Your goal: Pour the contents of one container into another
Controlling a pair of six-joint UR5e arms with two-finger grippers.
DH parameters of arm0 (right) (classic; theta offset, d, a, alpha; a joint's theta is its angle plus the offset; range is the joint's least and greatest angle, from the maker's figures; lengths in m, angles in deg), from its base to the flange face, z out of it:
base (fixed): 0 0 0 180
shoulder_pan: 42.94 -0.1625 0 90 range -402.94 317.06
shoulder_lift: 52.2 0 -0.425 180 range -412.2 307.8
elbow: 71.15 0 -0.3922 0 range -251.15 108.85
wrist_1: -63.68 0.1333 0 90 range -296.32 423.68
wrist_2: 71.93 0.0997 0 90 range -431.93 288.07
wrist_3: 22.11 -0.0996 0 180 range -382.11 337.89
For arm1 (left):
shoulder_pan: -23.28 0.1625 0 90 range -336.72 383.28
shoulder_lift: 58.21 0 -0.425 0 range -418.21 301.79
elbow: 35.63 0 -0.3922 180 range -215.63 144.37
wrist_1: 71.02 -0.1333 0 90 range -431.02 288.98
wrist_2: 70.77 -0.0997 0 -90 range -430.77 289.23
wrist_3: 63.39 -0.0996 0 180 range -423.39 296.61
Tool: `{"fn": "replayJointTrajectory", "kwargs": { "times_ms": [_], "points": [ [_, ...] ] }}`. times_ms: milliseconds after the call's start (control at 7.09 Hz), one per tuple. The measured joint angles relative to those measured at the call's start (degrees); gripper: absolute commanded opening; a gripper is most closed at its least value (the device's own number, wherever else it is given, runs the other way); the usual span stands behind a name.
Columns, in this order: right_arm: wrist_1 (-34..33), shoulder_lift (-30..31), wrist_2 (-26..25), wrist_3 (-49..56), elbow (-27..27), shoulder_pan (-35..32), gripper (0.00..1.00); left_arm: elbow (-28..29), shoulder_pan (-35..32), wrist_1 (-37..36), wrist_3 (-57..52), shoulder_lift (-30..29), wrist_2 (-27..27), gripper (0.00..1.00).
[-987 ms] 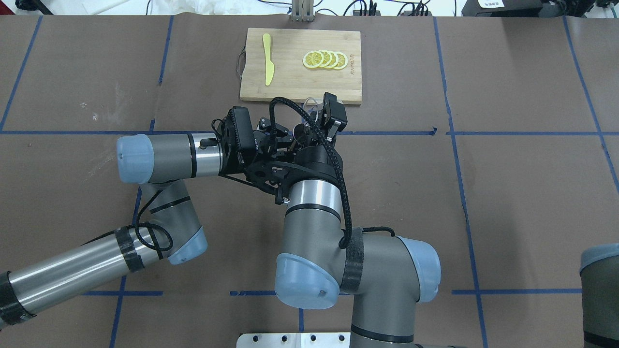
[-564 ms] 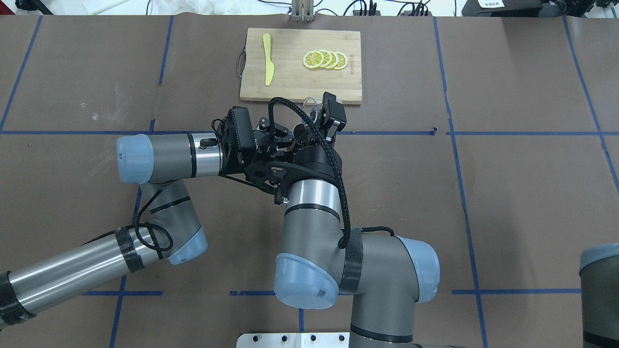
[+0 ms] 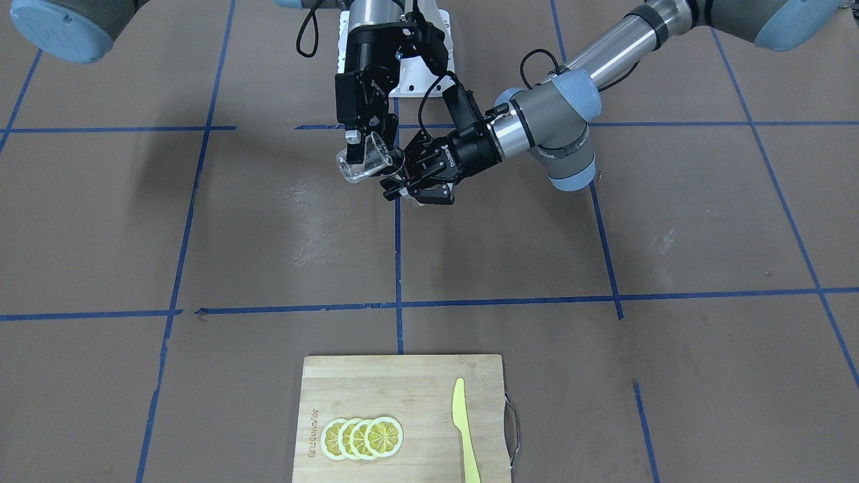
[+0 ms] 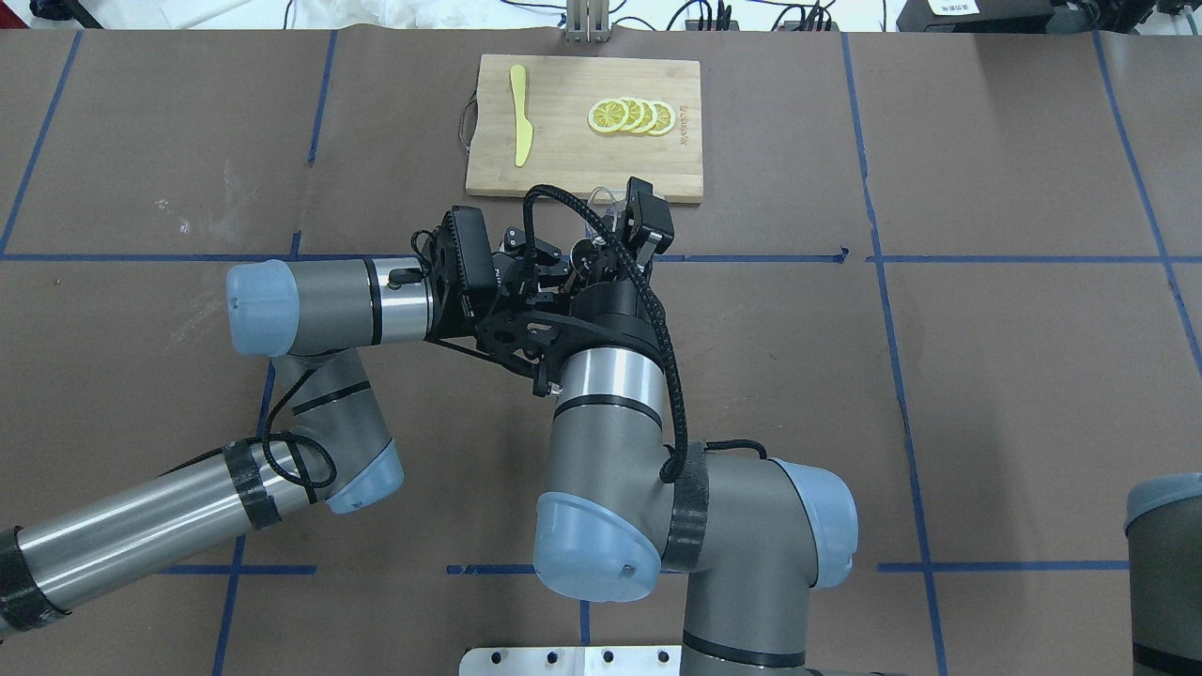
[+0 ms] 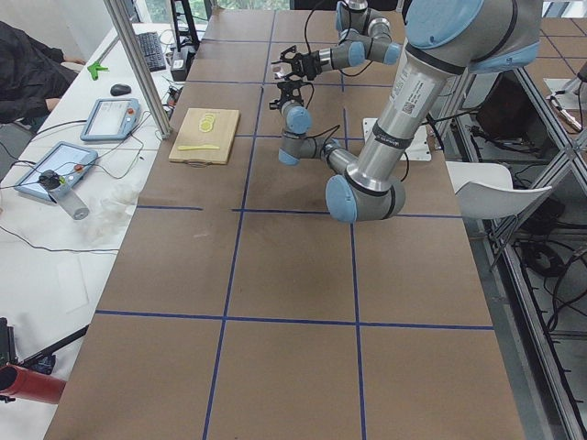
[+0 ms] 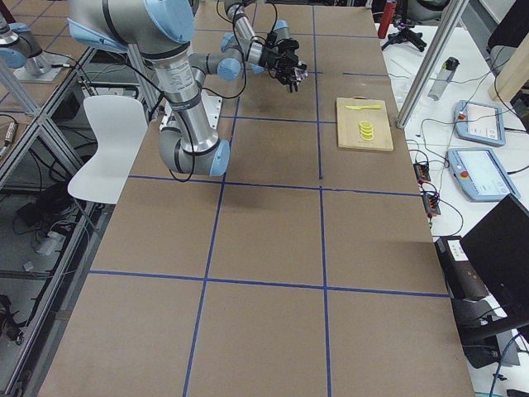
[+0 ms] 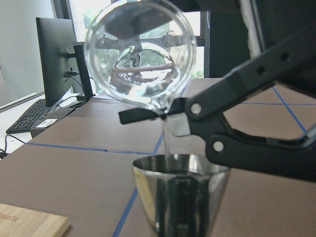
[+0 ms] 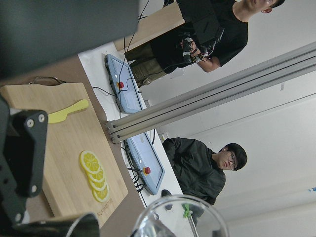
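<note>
Mid-pour: my right gripper (image 3: 366, 141) clamps the tilted clear glass cup (image 7: 140, 54), my left gripper (image 3: 402, 190) the silver hourglass jigger (image 7: 180, 197); next, level it.

Robotics lab. Given away by two grey industrial arms (image 4: 319, 300) mounted at six o'clock, in the overhead view, of a long table (image 4: 986, 376) wrapped in brown paper and gridded with blue tape (image 4: 141, 256). At twelve o'clock, past the table's far edge: aluminium frame posts (image 5: 138, 64), teach pendants (image 5: 110, 117) with red stop buttons, trailing cables (image 4: 714, 14), a keyboard (image 5: 149, 50), a monitor (image 7: 54, 54). People (image 8: 197, 170) in dark clothes there too.
</note>
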Motion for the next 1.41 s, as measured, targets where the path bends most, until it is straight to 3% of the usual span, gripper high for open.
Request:
{"fn": "replayJointTrajectory", "kwargs": {
  "times_ms": [1128,1411],
  "points": [
    [0.5,0.8,3.6,-0.9,8.1,-0.5,0.0,-0.1,-0.1,0.0,1.5,-0.1,0.0,0.0],
    [7.0,2.9,6.6,-1.4,9.8,-1.1,0.0,-0.2,-0.3,0.1,1.7,0.0,0.0,0.0]
  ]
}}
